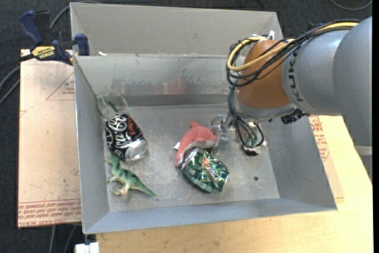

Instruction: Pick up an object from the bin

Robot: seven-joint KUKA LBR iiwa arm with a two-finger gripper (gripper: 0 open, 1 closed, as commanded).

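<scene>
Evidently, the gripper (222, 130) is set low over the floor of the grey bin (177, 77), just right of centre, with its tip at the right-hand end of a pink fish-like toy (194, 138). Whether the fingers are spread or pressed together cannot be told, since they are masked by the wrist and its cables; no thing is seen between them. The pink toy lies mid-floor, its lower end touching a crushed green can (205, 170) just in front of it. That end of the toy is judged the likeliest target, being the part nearest the arm's side and free of the can. A crushed black can (124, 137) and a green dinosaur (125, 179) are kept well apart at the left wall, with a clear plastic piece (111, 105) behind them, so the approach is left uncrowded. The pick is judged not yet made, the toy being flat on the floor
</scene>
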